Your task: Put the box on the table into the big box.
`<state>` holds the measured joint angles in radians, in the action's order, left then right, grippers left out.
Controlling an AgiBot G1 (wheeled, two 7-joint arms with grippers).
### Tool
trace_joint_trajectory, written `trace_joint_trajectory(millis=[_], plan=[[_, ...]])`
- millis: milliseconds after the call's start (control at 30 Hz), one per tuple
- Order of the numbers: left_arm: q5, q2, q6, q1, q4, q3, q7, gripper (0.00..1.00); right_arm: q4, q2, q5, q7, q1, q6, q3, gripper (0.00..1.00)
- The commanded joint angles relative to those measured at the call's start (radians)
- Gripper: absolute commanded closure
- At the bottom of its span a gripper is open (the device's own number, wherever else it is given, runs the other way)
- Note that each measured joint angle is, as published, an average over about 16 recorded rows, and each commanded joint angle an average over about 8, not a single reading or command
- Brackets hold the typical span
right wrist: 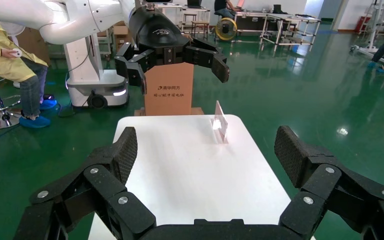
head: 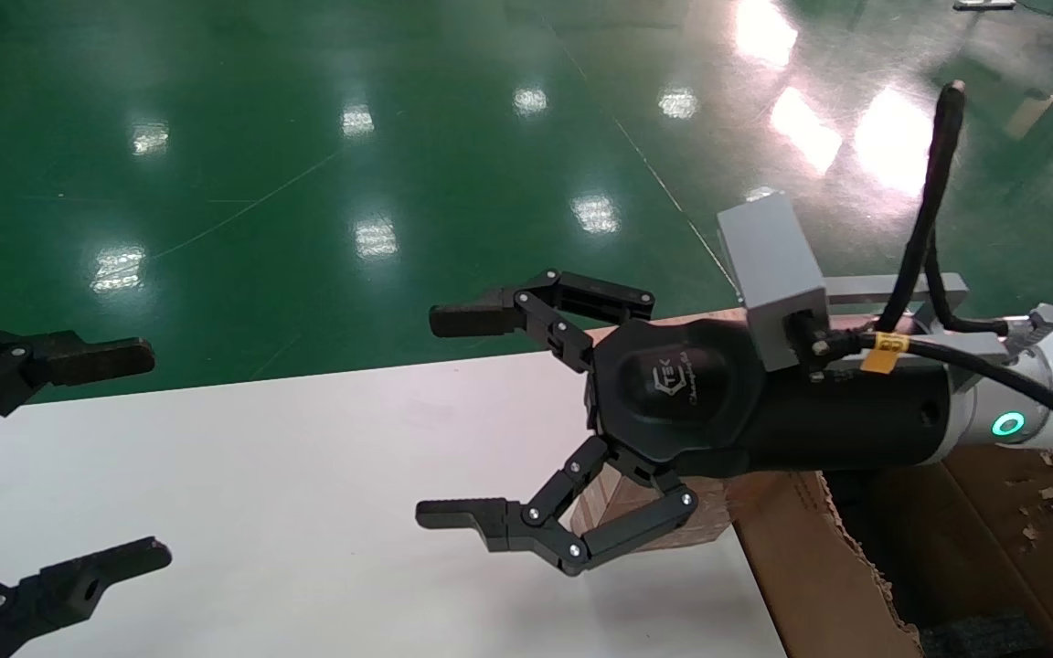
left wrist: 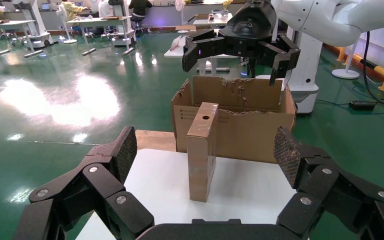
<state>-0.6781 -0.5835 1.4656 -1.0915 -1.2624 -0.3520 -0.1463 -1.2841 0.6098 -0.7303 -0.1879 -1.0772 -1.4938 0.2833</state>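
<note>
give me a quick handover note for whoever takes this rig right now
Right claw: open, empty, hovering over the table, above the box.
Left claw: open, empty, at the table's other end, facing the box.
Box: upright on the table next to the big box, not gripped.
Done: nothing placed.
Left: grasp the box, lift it and put it in the big box.

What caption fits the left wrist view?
Open left gripper faces upright box on table, big box behind.
</note>
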Motion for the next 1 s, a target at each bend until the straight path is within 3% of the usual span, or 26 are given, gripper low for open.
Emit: trace_joint_trajectory(millis=[33, 433, 500, 700, 733, 767, 1000], plan=[[0.000, 0.000, 0.000, 0.000, 0.000, 0.000, 0.000, 0.00, 0.000, 0.000, 0.000, 0.000, 0.000, 0.000, 0.000, 0.00], [0.000, 0.000, 0.000, 0.000, 0.000, 0.000, 0.000, 0.00, 0.000, 0.000, 0.000, 0.000, 0.000, 0.000, 0.000, 0.00], [0.000, 0.000, 0.000, 0.000, 0.000, 0.000, 0.000, 0.12, 0.000, 0.000, -0.001, 0.000, 0.000, 0.000, 0.000, 0.00], [0.000, 0.000, 0.000, 0.000, 0.000, 0.000, 0.000, 0.87, 0.000, -0.015, -0.023, 0.000, -0.008, -0.012, 0.007, 0.00], [0.000, 0.000, 0.000, 0.000, 0.000, 0.000, 0.000, 0.95, 0.001, -0.021, -0.034, -0.001, -0.014, -0.018, 0.011, 0.00], [0.000, 0.000, 0.000, 0.000, 0.000, 0.000, 0.000, 1.00, 0.002, -0.029, -0.046, -0.002, -0.021, -0.026, 0.015, 0.00], [0.000, 0.000, 0.000, 0.000, 0.000, 0.000, 0.000, 1.00, 0.051, -0.098, -0.161, 0.015, -0.110, -0.089, 0.085, 0.00]])
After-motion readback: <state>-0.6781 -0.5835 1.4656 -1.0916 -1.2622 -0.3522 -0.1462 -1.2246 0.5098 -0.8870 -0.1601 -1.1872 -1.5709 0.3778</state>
